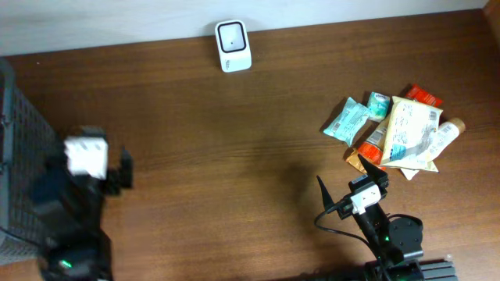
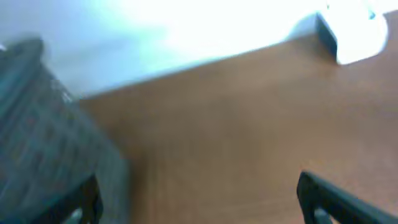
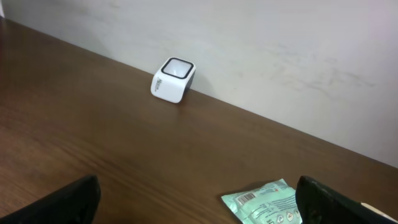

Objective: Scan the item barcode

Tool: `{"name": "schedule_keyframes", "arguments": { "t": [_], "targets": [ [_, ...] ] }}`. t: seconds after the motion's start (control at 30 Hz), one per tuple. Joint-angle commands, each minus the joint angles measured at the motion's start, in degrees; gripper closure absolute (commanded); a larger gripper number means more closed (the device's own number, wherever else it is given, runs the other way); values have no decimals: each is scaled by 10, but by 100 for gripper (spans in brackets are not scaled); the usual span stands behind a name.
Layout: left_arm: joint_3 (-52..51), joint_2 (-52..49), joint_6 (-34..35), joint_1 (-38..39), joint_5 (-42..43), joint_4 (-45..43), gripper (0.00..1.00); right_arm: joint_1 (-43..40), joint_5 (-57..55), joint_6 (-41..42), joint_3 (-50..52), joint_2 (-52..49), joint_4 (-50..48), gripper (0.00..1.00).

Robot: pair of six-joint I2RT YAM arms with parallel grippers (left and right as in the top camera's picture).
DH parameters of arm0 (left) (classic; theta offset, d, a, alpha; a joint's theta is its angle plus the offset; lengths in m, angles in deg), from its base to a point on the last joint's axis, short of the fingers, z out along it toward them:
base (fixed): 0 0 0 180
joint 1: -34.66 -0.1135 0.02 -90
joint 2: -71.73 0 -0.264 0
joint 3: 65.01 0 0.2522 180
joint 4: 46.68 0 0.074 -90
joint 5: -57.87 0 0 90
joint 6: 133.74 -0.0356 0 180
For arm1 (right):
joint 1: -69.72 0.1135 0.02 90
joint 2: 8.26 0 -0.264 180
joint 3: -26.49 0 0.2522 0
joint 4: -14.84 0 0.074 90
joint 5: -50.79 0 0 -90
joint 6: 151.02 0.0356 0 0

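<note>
A white barcode scanner (image 1: 233, 45) with a dark window stands at the far edge of the table by the wall; it also shows in the right wrist view (image 3: 173, 79) and, blurred, in the left wrist view (image 2: 351, 31). A pile of packaged items (image 1: 398, 129) lies at the right, with a mint-green packet (image 1: 348, 119) on its left side. That packet (image 3: 264, 202) shows a barcode just ahead of my right gripper (image 3: 205, 196), which is open and holds nothing. My left gripper (image 2: 199, 190) is open and empty at the table's left.
A dark mesh basket (image 1: 19, 148) stands at the left edge, close beside my left arm (image 1: 82, 183). The pile holds a cream pouch (image 1: 410, 129), a red packet (image 1: 422, 96) and a white tube (image 1: 444, 134). Brown wooden table (image 1: 234, 156) lies between the arms.
</note>
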Motion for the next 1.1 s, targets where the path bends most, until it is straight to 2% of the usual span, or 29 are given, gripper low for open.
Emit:
{"name": "schedule_keyframes", "arguments": {
  "t": [0.0, 0.07, 0.13, 0.2, 0.23, 0.33, 0.67, 1.07],
  "targets": [
    [-172, 120, -3, 4, 66, -95, 1, -4, -5, 9, 5, 4, 2, 2],
    [-277, 205, -3, 22, 63, -161, 1, -4, -5, 9, 5, 4, 2, 2],
    [-337, 261, -3, 28, 64, -200, 1, -4, -5, 9, 5, 4, 2, 1],
    [-384, 312, -6, 28, 56, -217, 1, -4, -5, 8, 5, 4, 2, 1],
    [-391, 335, -6, 29, 51, -194, 1, -4, -5, 8, 5, 4, 2, 1],
    [-391, 385, -6, 29, 23, -106, 1, -4, -5, 9, 5, 4, 2, 1],
    [-391, 455, -5, 32, 20, -117, 1, -4, -5, 8, 5, 4, 2, 1],
    [-391, 455, -5, 43, 20, -107, 1, -4, -5, 9, 5, 4, 2, 1]
  ]
}}
